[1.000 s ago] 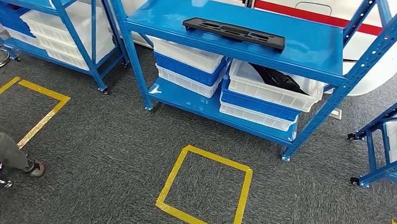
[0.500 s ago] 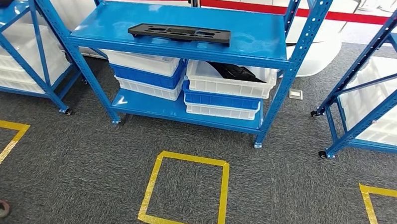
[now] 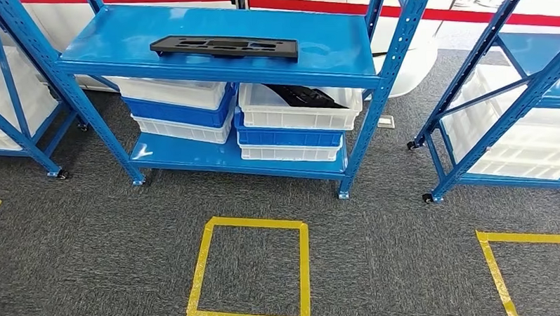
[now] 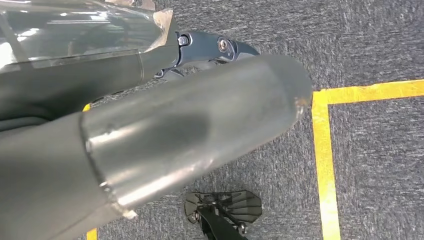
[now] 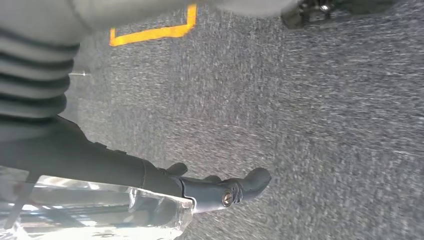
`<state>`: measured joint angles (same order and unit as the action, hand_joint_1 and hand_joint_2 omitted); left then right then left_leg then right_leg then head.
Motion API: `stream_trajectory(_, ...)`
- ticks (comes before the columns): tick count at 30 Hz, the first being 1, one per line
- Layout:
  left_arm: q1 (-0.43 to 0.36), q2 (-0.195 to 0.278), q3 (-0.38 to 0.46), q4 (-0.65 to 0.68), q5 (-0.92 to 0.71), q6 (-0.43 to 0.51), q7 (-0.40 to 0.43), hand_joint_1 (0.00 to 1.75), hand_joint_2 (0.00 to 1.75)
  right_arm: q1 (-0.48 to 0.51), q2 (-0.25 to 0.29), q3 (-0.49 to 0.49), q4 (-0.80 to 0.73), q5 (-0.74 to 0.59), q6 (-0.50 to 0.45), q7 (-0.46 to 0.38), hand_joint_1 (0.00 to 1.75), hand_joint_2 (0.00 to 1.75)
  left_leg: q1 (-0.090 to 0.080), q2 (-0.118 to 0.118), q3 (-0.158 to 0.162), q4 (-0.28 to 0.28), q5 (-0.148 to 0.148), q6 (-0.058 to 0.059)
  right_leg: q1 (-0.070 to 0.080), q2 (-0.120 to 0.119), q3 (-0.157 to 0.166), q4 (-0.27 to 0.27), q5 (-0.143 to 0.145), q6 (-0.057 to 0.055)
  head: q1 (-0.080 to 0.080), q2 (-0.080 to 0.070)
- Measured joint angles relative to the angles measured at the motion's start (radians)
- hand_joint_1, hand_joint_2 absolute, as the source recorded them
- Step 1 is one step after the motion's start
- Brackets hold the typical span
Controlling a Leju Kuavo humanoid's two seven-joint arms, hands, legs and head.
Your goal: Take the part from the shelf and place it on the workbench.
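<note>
A long flat black part (image 3: 224, 47) with cut-outs lies on the top board of the blue shelf (image 3: 330, 54), straight ahead in the head view. Below it, a second black part (image 3: 299, 95) sticks out of a white bin (image 3: 297, 115). My left hand (image 4: 165, 55) hangs over the grey carpet with its dark fingers stretched out and nothing in them. My right hand (image 5: 150, 175) also hangs over the carpet, fingers extended and holding nothing. Both hands are far from the shelf.
White and blue bins (image 3: 180, 109) are stacked on the lower board. More blue racks with white bins stand at the left (image 3: 8, 104) and the right (image 3: 515, 129). A yellow tape square (image 3: 200, 273) marks the carpet before the shelf, and another (image 3: 495, 263) lies to the right.
The camera has turned: the shelf now sits squarer and further left in the picture. The person at the left edge has passed out of the picture. The part lies as before.
</note>
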<state>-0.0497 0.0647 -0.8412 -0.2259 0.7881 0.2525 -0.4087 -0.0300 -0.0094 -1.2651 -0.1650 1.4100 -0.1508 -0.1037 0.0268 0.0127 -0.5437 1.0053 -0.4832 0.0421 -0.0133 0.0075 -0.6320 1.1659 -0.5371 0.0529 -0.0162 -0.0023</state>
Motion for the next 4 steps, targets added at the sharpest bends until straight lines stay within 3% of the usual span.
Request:
stream_trajectory(2,-0.002,-0.001,0.000,0.000,0.000,0.000,0.000,0.00,0.00,-0.001,-0.002,0.000,0.000,0.001,-0.001,0.001,0.00,1.75,-0.003,0.004,0.003,0.000,-0.002,-0.006,0.006,-0.007,0.070,-0.133,0.042,-0.005,0.000,0.000)
stream_trajectory(4,-0.004,-0.001,-0.001,0.000,0.000,0.000,0.001,0.00,0.00,-0.003,-0.004,0.001,0.000,0.001,-0.002,0.001,0.00,1.75,-0.008,0.005,0.004,0.002,-0.008,-0.012,0.011,-0.010,0.092,-0.182,0.059,-0.015,-0.001,0.000)
